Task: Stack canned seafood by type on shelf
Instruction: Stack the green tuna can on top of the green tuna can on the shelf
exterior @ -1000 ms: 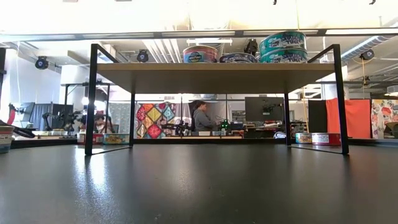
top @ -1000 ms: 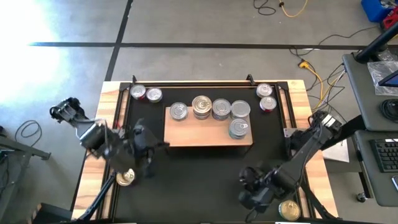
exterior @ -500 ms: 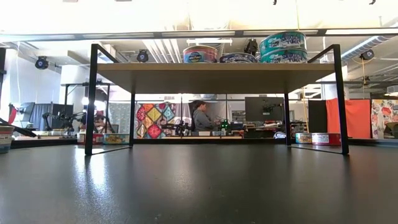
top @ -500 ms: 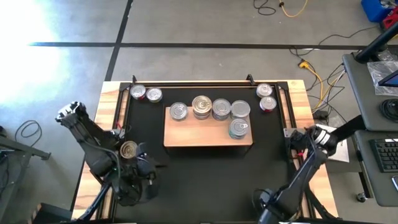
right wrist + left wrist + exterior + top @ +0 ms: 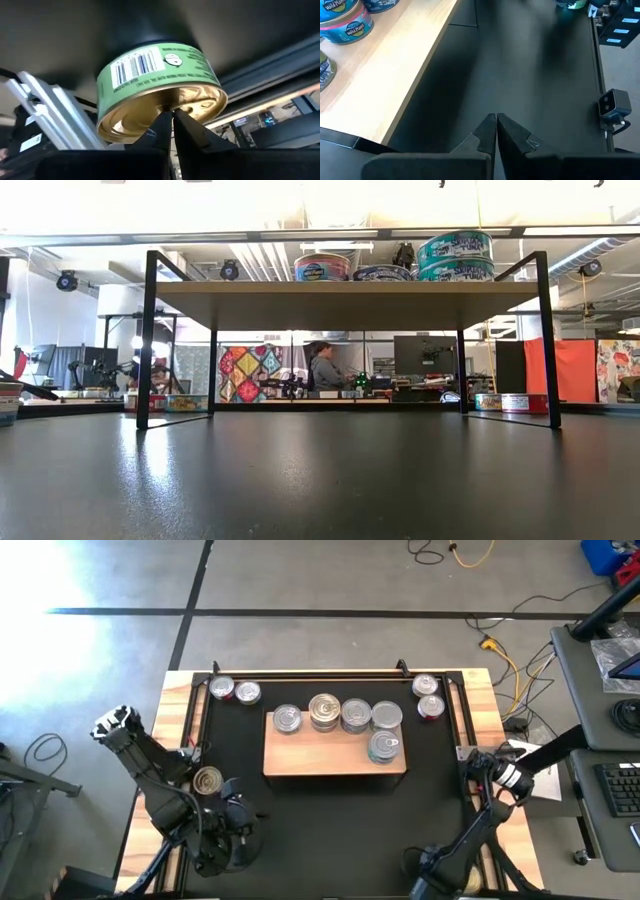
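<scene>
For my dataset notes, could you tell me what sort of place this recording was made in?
Most likely a robotics lab or workshop: bare concrete floor with loose cables, a desk with a keyboard beside the table, and a person at cluttered workbenches behind it.

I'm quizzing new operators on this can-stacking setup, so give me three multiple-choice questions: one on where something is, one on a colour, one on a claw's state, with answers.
1. Where does the shelf stand?
A) off the table
B) mid black mat
C) under the left arm

2. What colour is the label of the tin just beyond the right claw?
A) green
B) red
C) blue

3. The left claw is:
A) open
B) shut on a tin
C) shut, empty

Answers: B, the high view shows mat all around it; A, the right wrist view shows a green band with a barcode; C, its fingers meet with nothing between.
</scene>
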